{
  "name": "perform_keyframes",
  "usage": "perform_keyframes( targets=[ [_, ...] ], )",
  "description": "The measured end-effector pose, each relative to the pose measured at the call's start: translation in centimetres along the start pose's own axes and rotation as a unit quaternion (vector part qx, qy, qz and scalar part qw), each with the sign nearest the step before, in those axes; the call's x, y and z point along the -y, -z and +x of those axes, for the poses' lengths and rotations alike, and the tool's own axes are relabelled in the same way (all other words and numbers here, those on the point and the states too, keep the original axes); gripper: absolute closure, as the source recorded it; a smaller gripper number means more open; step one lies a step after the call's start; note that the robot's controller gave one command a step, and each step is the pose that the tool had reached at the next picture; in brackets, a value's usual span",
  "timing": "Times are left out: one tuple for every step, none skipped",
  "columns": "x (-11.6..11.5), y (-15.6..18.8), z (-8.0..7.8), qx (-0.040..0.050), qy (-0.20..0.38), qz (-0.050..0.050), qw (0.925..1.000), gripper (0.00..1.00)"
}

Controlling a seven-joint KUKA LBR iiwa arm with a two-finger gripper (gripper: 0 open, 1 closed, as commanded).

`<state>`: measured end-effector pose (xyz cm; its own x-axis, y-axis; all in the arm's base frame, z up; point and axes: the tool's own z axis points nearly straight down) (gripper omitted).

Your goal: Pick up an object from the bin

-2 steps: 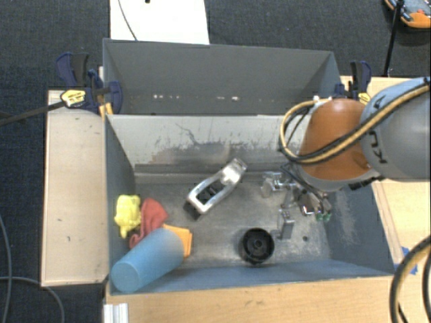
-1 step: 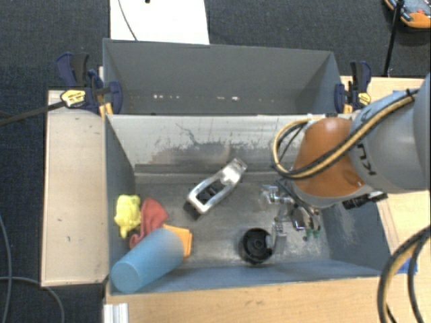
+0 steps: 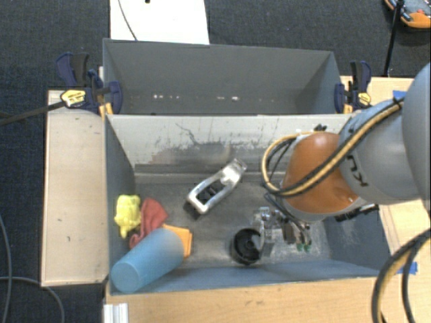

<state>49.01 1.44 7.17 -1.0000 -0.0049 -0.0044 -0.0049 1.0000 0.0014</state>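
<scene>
My gripper [image 3: 279, 233] hangs low over the bin's front right, just below the orange wrist cover. A small black round cap-like thing [image 3: 246, 246] lies on the bin floor right beside its left side, close to touching. A silver and black tape dispenser [image 3: 215, 188] lies tilted in the middle of the bin, up and to the left of the gripper.
At the front left lies a heap: a light blue cylinder [image 3: 148, 260], an orange piece [image 3: 180, 238], a red cloth [image 3: 152, 216] and a yellow soft thing [image 3: 127, 213]. The arm and its cables cover the bin's right part.
</scene>
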Motion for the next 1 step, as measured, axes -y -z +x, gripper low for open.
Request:
perform_keyframes(
  targets=[
    [0.0,0.01,-0.01,0.0001,0.0,0.0,1.0,1.0]
  ],
)
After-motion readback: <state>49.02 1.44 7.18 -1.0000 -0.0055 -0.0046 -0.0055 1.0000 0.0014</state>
